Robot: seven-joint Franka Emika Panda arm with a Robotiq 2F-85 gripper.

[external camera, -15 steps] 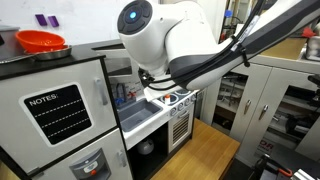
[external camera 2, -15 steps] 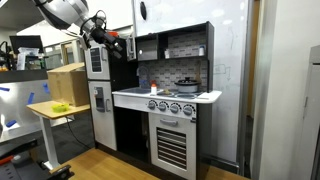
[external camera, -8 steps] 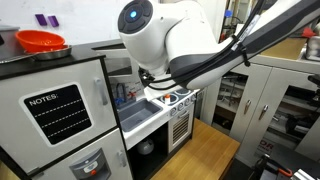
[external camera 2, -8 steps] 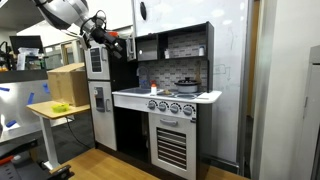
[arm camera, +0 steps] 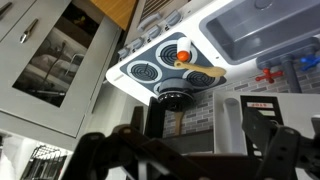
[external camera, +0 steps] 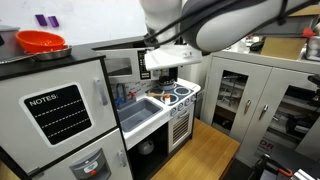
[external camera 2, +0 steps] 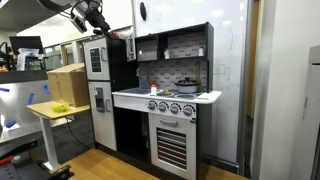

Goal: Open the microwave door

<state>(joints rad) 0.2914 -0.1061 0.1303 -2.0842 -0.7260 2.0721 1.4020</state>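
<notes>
Fingers (arm camera: pixel 232 122) are spread wide with nothing between them, and the gripper (arm camera: pixel 192 125) hangs high over the toy stove (arm camera: pixel 165 65). The microwave door (external camera: pixel 172 57) is shut, above the sink (external camera: pixel 138 113). Room's got a white counter (external camera 2: pixel 208 96), light brown wood floor (external camera: pixel 205 150) and glass-front grey cabinets (external camera: pixel 240 95) alongside.

A toy play kitchen (external camera 2: pixel 170 140) is standing against a whiteboard wall (external camera 2: pixel 230 60), not in a home. Glass-doored storage cabinets (external camera: pixel 240 100) and a cardboard box (external camera 2: pixel 65 85) are suggesting a lab or office.
</notes>
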